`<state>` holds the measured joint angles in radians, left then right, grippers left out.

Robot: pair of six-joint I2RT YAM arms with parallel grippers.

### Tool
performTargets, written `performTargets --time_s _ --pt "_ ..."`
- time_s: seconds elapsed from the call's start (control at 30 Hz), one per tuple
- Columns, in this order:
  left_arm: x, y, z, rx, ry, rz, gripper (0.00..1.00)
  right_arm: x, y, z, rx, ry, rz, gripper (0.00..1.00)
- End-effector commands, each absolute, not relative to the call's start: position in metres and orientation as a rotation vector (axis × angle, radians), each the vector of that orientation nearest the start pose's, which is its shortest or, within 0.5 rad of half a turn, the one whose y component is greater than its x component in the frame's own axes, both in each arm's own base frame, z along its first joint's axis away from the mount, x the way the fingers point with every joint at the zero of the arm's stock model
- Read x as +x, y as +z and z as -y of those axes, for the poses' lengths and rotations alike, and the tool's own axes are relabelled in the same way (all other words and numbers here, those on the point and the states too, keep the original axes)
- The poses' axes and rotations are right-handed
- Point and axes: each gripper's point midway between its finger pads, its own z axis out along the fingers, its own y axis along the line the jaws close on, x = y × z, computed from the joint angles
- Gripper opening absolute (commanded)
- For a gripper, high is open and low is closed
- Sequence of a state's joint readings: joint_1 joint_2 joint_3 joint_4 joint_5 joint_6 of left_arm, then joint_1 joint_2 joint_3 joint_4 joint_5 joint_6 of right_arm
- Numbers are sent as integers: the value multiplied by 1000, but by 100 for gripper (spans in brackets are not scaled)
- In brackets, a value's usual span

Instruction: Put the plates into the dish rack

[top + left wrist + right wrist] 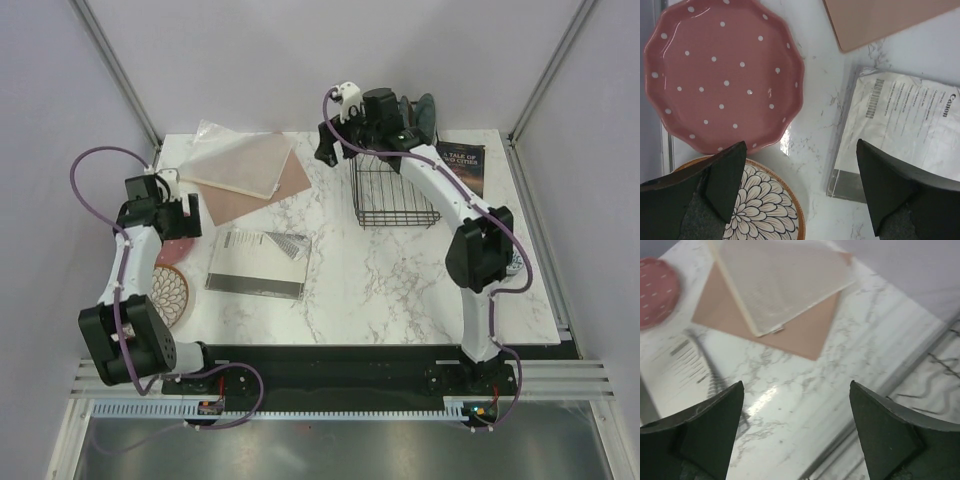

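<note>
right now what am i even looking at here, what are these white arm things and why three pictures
These are two robot arms bolted to the near edge of a marble table. One picture looks down from above; the other two come from cameras on each wrist, so the dark wedges are that arm's own fingers. The left tool hangs open over a pink dotted plate and a flower-patterned plate, beside a Canon booklet. The right tool is open too, near the black wire dish rack. Neither holds anything. A pinkish square sheet lies at the back.
</note>
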<state>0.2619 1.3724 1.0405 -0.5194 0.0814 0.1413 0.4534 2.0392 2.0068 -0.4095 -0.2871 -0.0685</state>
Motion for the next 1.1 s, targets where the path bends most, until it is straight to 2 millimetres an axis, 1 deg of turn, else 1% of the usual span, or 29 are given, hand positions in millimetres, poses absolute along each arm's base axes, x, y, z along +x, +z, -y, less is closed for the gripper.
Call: performTargets --time_s 0.0,0.03,0.07,0.1,0.13,0.2,0.23,0.27,0.3,0.33,0.37,0.4,0.43,0.47,0.5,0.57,0.6,0.67,0.7,0.73,0.77,0.8,0.83,0.87,0.9,0.93,0.97,1.0,1.07 --pt "340 195 -86 41 200 -2233 97 468 251 -366 -869 1087 -1883 90" --pt "340 210 -91 25 241 -2191 97 467 230 -380 -870 1149 -1923 88" --pt "341 240 -92 19 265 -2115 99 460 229 -390 -889 1224 -1914 87" --pt "340 255 -94 8 285 -2084 100 457 233 -400 -857 1291 -1928 87" --pt "340 278 -95 3 301 -2032 100 455 224 -415 -859 1341 -1918 87" --pt "331 297 -95 8 323 -2000 100 444 220 -430 -849 1458 -1922 85" --pt "329 309 -95 9 331 -1975 100 437 216 -443 -842 1503 -1923 84" --pt "324 312 -93 11 330 -1978 100 431 212 -450 -844 1534 -1929 84" --pt "317 323 -97 1 366 -1957 100 418 202 -463 -859 1567 -1944 82" --pt "314 331 -97 8 379 -1941 100 413 204 -472 -841 1612 -1941 81" --pt "309 337 -98 21 402 -1927 100 405 202 -480 -849 1650 -1944 80" --pt "303 343 -97 31 410 -1911 100 391 195 -497 -868 1687 -1953 77" --pt "299 346 -97 44 414 -1904 100 384 197 -507 -834 1734 -1975 76" --pt "296 347 -97 49 419 -1908 100 377 198 -516 -831 1763 -1975 76" --pt "292 346 -96 44 413 -1917 100 359 194 -532 -847 1802 -1987 74" --pt "283 353 -97 -1 405 -1890 100 342 193 -550 -857 1823 -1981 74" --pt "280 357 -95 -12 396 -1872 100 322 181 -565 -877 1829 -2009 74" --pt "273 372 -91 -67 363 -1810 100 304 163 -577 -869 1809 -2076 72" --pt "271 376 -89 -86 350 -1793 100 288 150 -589 -885 1802 -2098 72" --pt "265 387 -87 -100 343 -1756 100 280 144 -597 -902 1798 -2099 71" --pt "262 390 -84 -129 320 -1741 100 277 149 -606 -914 1786 -2064 70" --pt "259 393 -83 -137 313 -1729 100 263 128 -614 -931 1751 -2125 70" --pt "256 393 -77 -123 289 -1725 100 267 121 -623 -895 1688 -2134 70" --pt "248 397 -73 -105 285 -1709 100 269 128 -631 -890 1672 -2105 71" --pt "244 398 -68 -79 274 -1704 100 264 108 -638 -887 1651 -2140 71" --pt "239 396 -65 -66 272 -1713 100 270 102 -642 -846 1604 -2151 71" --pt "233 398 -63 -50 278 -1705 100 270 102 -647 -838 1596 -2140 69" --pt "230 400 -63 -44 286 -1705 100 266 87 -651 -837 1580 -2163 69" --pt "222 395 -60 -24 290 -1738 100 267 71 -654 -819 1549 -2184 67"
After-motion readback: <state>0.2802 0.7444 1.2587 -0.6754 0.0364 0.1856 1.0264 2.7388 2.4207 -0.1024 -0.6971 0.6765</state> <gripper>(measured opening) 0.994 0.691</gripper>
